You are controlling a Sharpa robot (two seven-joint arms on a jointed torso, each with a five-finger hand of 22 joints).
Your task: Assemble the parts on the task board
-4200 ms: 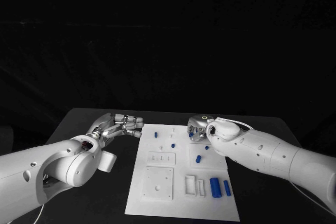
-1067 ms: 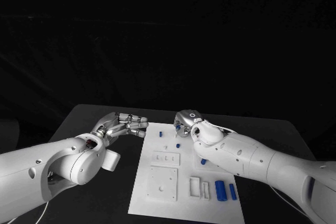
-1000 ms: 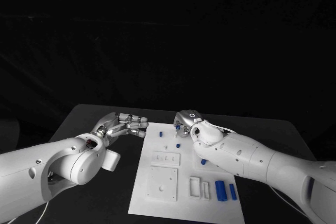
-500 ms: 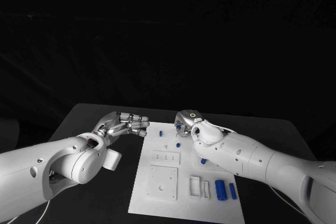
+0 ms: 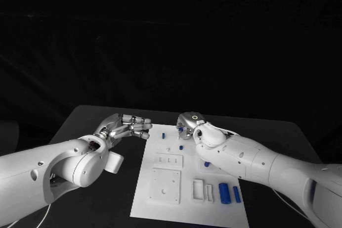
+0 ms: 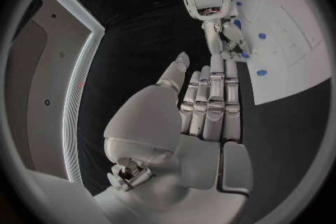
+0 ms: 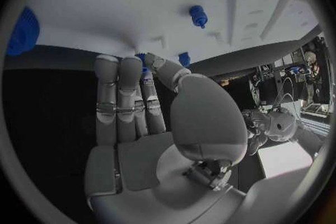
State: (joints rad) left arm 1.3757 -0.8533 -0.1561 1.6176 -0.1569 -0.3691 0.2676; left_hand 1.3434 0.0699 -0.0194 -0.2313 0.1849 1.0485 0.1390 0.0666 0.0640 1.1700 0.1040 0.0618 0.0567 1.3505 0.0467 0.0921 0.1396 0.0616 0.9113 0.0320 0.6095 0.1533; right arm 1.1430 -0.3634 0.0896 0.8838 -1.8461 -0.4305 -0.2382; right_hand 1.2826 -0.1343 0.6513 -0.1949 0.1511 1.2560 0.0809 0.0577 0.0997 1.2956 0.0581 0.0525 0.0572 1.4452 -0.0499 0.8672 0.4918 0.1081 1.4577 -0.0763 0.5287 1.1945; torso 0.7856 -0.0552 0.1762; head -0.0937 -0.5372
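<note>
Right wrist view, right hand (image 7: 150, 117) pinching blue part (image 7: 143, 59), head view shows it, left hand (image 5: 128, 126) empty, fingers loosely apart.

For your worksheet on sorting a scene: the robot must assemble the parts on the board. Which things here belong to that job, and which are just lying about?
Job: task board; blue parts; right hand at the board's far edge; left hand beside it.
Lying about: only the black table.
</note>
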